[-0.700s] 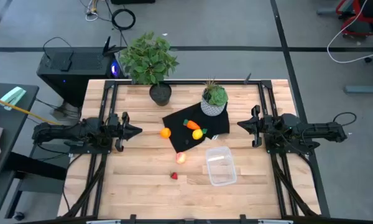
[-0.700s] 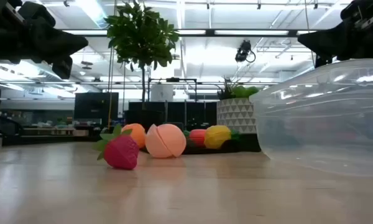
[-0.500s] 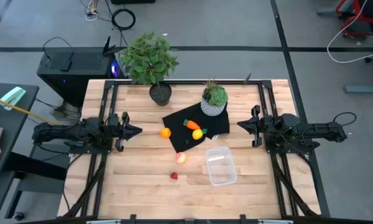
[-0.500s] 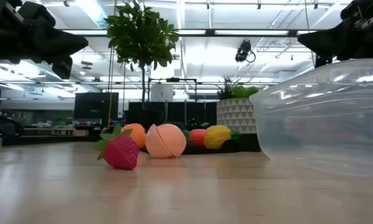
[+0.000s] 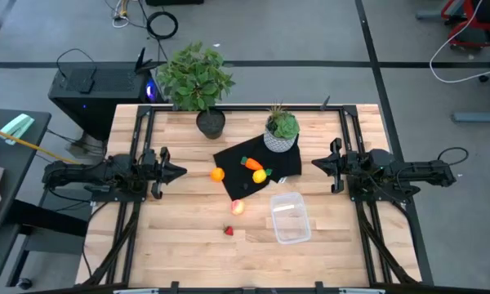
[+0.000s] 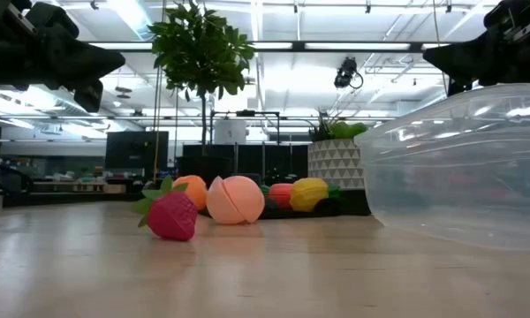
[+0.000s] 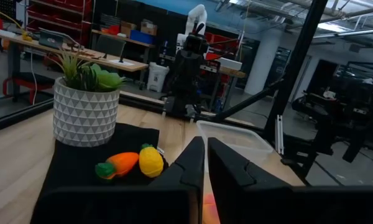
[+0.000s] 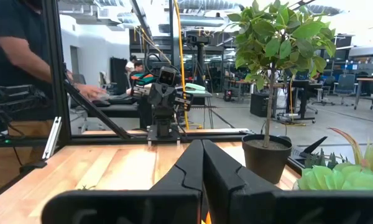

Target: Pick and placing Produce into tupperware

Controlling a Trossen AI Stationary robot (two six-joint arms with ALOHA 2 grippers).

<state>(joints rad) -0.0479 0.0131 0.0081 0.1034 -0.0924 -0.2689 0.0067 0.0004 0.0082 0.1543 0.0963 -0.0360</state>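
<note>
The orange ball [image 5: 217, 174] lies on the wood beside the black mat [image 5: 229, 155]. The carrot [image 5: 251, 164] and yellow piece [image 5: 259, 175] lie on the mat. The pinkish-red ball [image 5: 238, 207] and the strawberry [image 5: 228, 231] rest on the wood. The clear tupperware [image 5: 290, 217] stands on the table near the near-right. My left gripper [image 5: 180, 171] hovers shut at the table's left, my right gripper [image 5: 315, 164] shut at the right; both are apart from everything. In the left wrist view the carrot [image 7: 118, 165] and yellow piece [image 7: 151, 161] lie beyond my fingers.
A tall potted plant [image 5: 198, 82] stands at the far edge, and a small plant in a white patterned pot [image 5: 281, 133] sits on the mat's far corner. Bare wood lies along the near side. A person [image 8: 25, 68] is beyond the table in the right wrist view.
</note>
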